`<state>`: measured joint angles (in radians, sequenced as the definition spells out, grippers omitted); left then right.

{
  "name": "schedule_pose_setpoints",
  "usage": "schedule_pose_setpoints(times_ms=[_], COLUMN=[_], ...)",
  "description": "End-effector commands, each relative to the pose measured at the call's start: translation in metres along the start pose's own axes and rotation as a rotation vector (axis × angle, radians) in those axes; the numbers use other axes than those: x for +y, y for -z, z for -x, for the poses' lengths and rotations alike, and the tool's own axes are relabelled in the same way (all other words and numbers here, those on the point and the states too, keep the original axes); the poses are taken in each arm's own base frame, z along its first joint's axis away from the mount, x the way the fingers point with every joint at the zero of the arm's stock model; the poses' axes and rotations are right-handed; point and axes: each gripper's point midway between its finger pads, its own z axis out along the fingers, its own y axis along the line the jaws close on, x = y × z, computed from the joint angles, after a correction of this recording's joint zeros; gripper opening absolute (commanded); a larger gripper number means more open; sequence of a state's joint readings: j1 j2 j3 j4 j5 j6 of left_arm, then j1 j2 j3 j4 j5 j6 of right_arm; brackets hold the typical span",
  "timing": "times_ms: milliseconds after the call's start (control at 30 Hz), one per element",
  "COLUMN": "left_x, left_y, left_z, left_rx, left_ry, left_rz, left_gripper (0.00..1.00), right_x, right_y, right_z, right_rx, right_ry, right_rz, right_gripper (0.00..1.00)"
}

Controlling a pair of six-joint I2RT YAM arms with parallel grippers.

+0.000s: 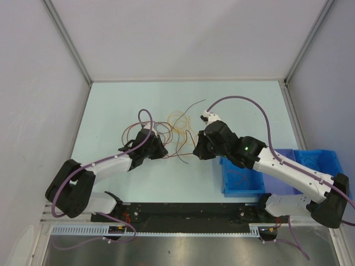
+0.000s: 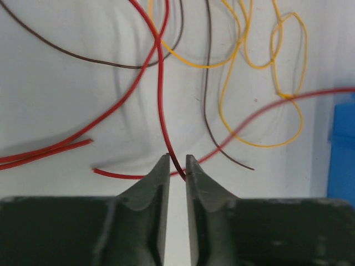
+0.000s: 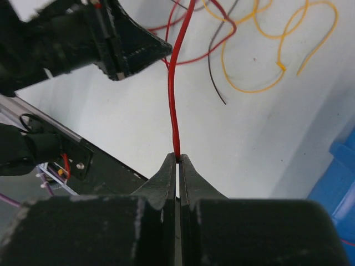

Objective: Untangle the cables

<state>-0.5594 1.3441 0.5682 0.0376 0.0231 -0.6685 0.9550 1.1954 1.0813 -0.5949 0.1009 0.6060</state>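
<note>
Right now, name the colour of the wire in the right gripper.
Red. The wire in the right gripper shows best in the right wrist view.

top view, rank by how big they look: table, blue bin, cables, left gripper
1. table
2-3. blue bin and cables: similar spread, and the arm hides part of the bin, so no ranking
4. left gripper
</note>
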Motion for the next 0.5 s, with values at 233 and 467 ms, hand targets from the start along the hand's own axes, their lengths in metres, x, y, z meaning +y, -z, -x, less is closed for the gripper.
schedule_pose_setpoints(times_ms=[233, 467], left_x=[0.034, 0.034], left_y=[0.004, 0.002], left_z=[-0.002, -0.003], left_rx=[-0.024, -0.018], left_ry=[-0.033, -0.036], left_rz=[0.123, 0.124], left_gripper=[0.44, 0.45], right_x=[0.043, 0.050], right_y=[0.085, 0.124], right_z=[0.092, 0.129], right_rx=[-0.322, -0.435], right_ry=[0.006, 0.041], right_rz=[0.098, 0.081], right_gripper=[0.00, 0.00])
